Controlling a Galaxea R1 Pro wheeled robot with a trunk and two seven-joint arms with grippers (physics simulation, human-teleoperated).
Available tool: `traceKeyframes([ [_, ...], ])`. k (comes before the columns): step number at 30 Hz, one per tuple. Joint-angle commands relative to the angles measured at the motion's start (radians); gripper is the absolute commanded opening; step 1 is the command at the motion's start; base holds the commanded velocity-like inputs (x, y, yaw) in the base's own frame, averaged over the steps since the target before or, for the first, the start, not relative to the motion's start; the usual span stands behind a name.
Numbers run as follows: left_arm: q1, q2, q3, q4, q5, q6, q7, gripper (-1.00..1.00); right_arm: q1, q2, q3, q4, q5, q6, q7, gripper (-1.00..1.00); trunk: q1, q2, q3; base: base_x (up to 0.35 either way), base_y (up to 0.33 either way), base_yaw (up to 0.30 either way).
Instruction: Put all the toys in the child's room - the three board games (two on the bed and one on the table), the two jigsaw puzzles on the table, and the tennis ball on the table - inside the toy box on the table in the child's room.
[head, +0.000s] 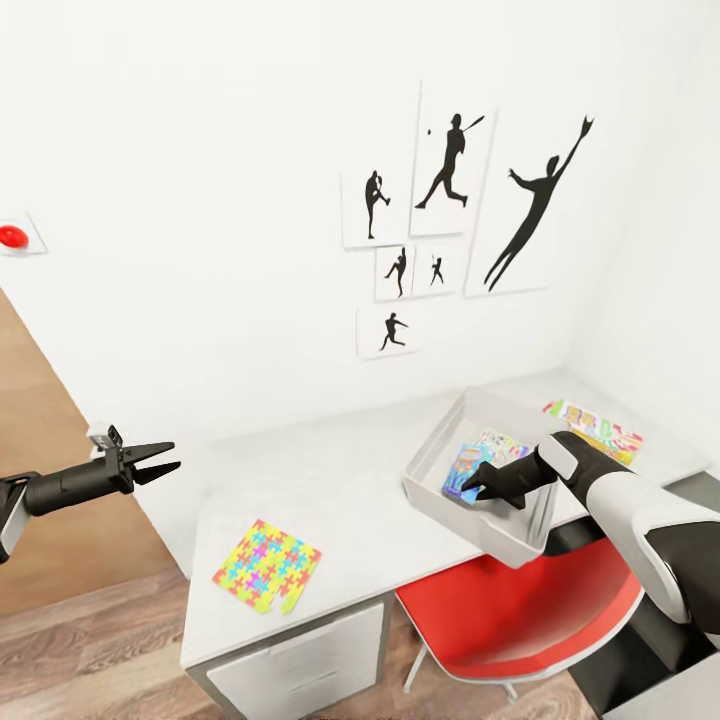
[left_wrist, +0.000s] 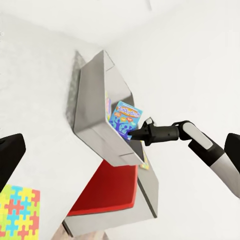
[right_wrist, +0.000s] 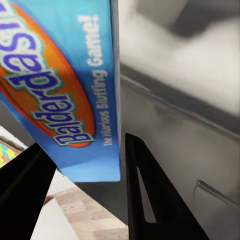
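The left gripper (head: 168, 458) hangs off the table's (head: 350, 480) left end above the wood-plank floor (head: 100, 640), its fingers spread and holding nothing. Below and to the right of those fingers a jigsaw puzzle (head: 267, 565) lies flat on the table: a thin square of interlocked yellow, pink, blue and green pieces with one notched corner. Further right, the light grey toy box (head: 440, 455) overhangs the table's front edge above a red chair (head: 520, 610). The right gripper (head: 470, 490) reaches over the box's near wall, fingers closed on a blue board game (head: 466, 468) inside the box; the right wrist view reads "Balderdash" in an orange oval and "The Hilarious Bluffing Game!" along its edge (right_wrist: 75, 85). Beyond the box a second, multicoloured board game (head: 596, 428) lies on the table, lettering unreadable.
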Motion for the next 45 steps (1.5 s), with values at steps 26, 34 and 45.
traceKeyframes([
  [26,-0.001,-0.001,0.0,0.0,-0.002,0.012,-0.004,1.0,0.004,0.001,0.007,-0.001,0.001,-0.031,0.012,-1.0,0.001,-0.002,-0.022,0.021,-0.011,0.0],
  [34,-0.001,-0.001,0.0,0.0,-0.003,0.011,-0.004,1.0,0.004,0.002,0.008,-0.001,0.002,-0.03,0.01,-1.0,0.001,-0.002,-0.022,0.037,-0.01,0.0],
  [45,-0.001,-0.001,0.001,0.0,-0.003,0.009,-0.004,1.0,0.005,0.002,0.008,-0.002,0.003,-0.03,0.006,-1.0,0.001,-0.002,-0.022,-0.014,0.007,0.0],
])
